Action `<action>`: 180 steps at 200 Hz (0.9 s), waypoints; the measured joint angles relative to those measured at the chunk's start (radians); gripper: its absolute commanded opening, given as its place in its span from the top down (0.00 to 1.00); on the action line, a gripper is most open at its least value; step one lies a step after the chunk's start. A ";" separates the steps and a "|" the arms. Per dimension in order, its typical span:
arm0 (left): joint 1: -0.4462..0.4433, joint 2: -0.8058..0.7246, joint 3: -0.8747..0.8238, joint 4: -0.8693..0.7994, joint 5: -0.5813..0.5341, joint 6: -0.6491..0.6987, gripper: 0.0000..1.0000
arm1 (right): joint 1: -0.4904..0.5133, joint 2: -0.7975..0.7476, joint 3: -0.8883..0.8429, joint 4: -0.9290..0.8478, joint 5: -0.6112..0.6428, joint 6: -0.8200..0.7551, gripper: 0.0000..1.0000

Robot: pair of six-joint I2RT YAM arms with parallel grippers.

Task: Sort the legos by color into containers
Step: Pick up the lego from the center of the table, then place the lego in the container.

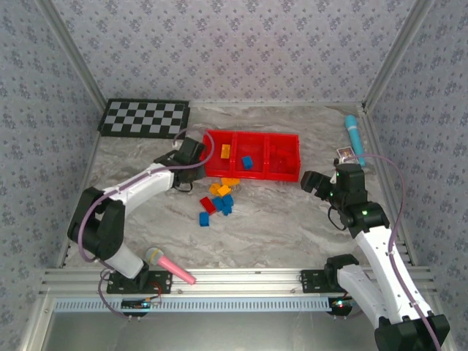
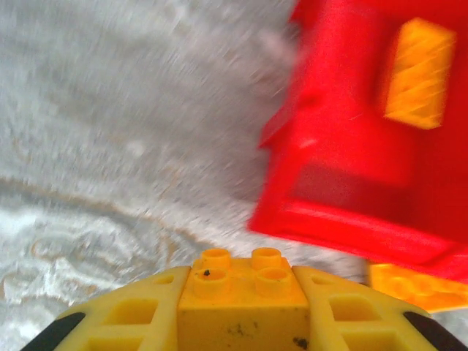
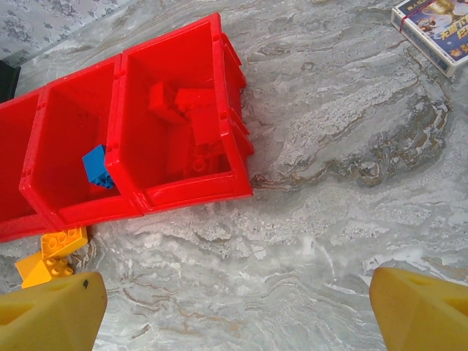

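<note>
Brick [image 2: 241, 300] between left fingers [image 2: 124, 322] beside tray [image 2: 344, 197] corner, bare marble [image 2: 110, 110] alongside

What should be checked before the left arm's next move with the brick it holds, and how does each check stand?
1. Grip: left gripper shut on the orange-yellow brick: ok.
2. Target: left compartment of the red tray already holds a matching brick: ok.
3. Held brick above that compartment: not ok. The wrist view shows it beside the tray, over the table.
4. Other compartments: blue brick in the middle, red bricks in the right: ok.
5. Right gripper open and apart from the tray: ok.
</note>
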 measured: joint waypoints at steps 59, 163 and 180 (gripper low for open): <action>-0.011 0.125 0.325 -0.048 0.040 0.174 0.76 | -0.002 -0.006 0.000 -0.009 0.012 0.003 0.06; -0.008 0.447 0.557 -0.151 0.091 0.304 0.59 | -0.004 -0.073 0.016 -0.121 0.042 0.002 0.00; -0.005 0.447 0.561 -0.155 0.090 0.315 0.49 | -0.004 -0.074 0.018 -0.132 0.063 0.004 0.01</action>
